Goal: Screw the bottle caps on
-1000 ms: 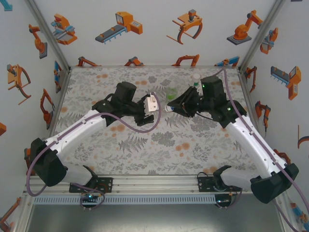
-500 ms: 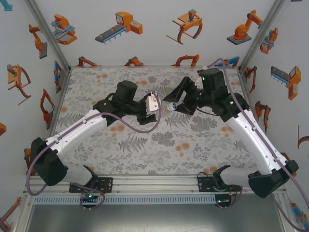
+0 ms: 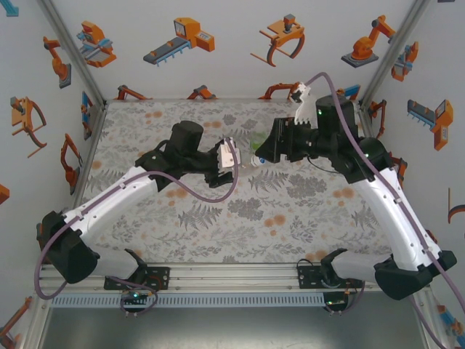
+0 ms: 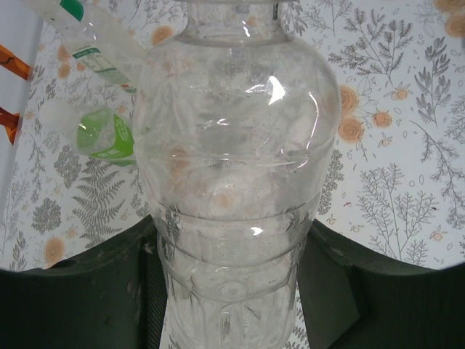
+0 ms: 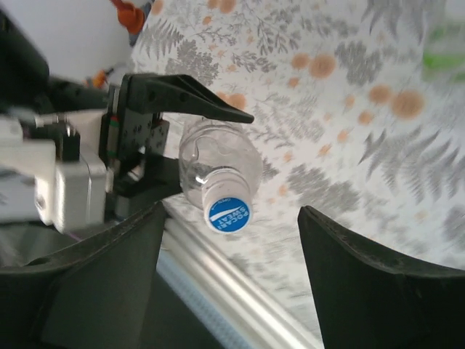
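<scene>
My left gripper point(image 4: 232, 291) is shut on the lower body of a slim clear bottle point(image 4: 236, 145), held off the table and pointing toward the right arm. A white bottle cap point(image 5: 227, 206) with a blue printed top sits on this bottle's neck point(image 5: 218, 163). My right gripper point(image 5: 231, 214) is open, its fingers point(image 5: 138, 247) standing wide on either side of the cap without touching it. In the top view the left gripper point(image 3: 236, 161) and right gripper point(image 3: 263, 151) face each other above the middle of the table.
A green-tinted bottle point(image 4: 102, 134) and a clear bottle with a whitish label point(image 4: 98, 54) stand on the floral table cover point(image 3: 182, 218) beyond the held bottle. Illustrated walls enclose the table on three sides. The aluminium front rail point(image 5: 232, 298) shows below the cap.
The right gripper has opened off the cap and moved upward. The left arm has kept the bottle almost still.
</scene>
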You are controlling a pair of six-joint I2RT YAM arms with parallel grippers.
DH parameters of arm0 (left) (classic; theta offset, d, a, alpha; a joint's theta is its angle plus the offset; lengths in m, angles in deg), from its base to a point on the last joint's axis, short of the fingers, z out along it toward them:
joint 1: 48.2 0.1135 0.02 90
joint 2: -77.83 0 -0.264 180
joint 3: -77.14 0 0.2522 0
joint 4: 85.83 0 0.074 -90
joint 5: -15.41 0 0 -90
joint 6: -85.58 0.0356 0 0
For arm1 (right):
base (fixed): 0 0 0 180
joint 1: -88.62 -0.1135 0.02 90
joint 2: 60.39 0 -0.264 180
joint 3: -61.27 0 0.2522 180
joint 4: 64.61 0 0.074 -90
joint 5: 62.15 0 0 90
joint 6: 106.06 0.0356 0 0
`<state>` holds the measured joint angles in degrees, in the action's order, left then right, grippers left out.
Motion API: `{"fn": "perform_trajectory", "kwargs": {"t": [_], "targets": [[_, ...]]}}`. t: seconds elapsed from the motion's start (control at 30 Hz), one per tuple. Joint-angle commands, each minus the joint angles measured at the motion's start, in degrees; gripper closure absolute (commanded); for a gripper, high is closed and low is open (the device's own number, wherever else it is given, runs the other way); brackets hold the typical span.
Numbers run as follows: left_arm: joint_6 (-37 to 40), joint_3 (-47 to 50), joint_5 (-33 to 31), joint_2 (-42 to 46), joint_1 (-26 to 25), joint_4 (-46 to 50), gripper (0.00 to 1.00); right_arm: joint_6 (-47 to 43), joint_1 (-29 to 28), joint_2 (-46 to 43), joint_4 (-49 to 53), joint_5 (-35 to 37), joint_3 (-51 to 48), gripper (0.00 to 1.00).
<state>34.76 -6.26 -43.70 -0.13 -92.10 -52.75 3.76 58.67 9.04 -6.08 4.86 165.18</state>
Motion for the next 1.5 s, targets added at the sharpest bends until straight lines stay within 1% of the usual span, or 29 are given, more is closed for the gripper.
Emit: {"fn": "perform_trajectory", "kwargs": {"t": [0.0,0.07,0.1,0.2,0.3,0.43,0.67,0.93,1.13,1.27,1.37,1.47], "targets": [[0.11,-1.23,3.52,1.96,-0.21,1.14,1.0,-24.24,0.02,-3.64,-7.06,-11.02,-2.65,0.34],[0.13,-1.5,4.14,2.12,-0.21,1.69,1.0,-33.64,0.0,-5.4,-9.41,-17.63,-4.98,0.34],[0.11,-1.54,4.41,2.21,-0.22,1.74,1.0,-39.86,0.01,-6.51,-10.23,-21.17,-6.5,0.33],[0.11,-1.63,5.09,2.55,-0.28,2.19,1.0,-51.11,-0.05,-8.06,-10.29,-26.31,-9.14,0.35],[0.02,-1.83,5.69,2.71,-0.26,2.62,1.0,-56.51,-0.02,-7.58,-8.96,-26.89,-9.47,0.38],[-0.07,-2.23,6.24,2.73,-0.26,2.58,1.0,-59.8,0.0,-5.82,-5.96,-26.32,-8.33,0.42],[-0.55,-2.34,6.28,2.72,-0.24,2.59,1.0,-60.22,-0.02,-5.44,-6.86,-26.07,-9.79,0.51],[-0.59,-2.16,6.18,3.18,-0.28,2.51,1.0,-60.25,-0.02,-5.18,-7.01,-24.99,-10.52,0.55],[-0.66,-1.56,6.04,3.48,-0.24,2.41,1.0,-60.16,-0.06,-5.0,-6.97,-26.23,-10.39,0.63],[-0.77,-1.46,5.97,3.55,-0.25,1.72,1.0,-59.92,-0.1,-4.59,-6.52,-26.41,-10.43,0.7],[-0.77,-1.54,5.88,3.46,-0.28,1.5,1.0,-57.75,-0.24,-4.35,-6.98,-26.5,-10.48,0.76],[-0.92,-1.33,5.71,3.38,-0.28,0.7,1.0,-52.23,-0.3,-4.55,-8.46,-25.15,-11.08,0.82]]}}
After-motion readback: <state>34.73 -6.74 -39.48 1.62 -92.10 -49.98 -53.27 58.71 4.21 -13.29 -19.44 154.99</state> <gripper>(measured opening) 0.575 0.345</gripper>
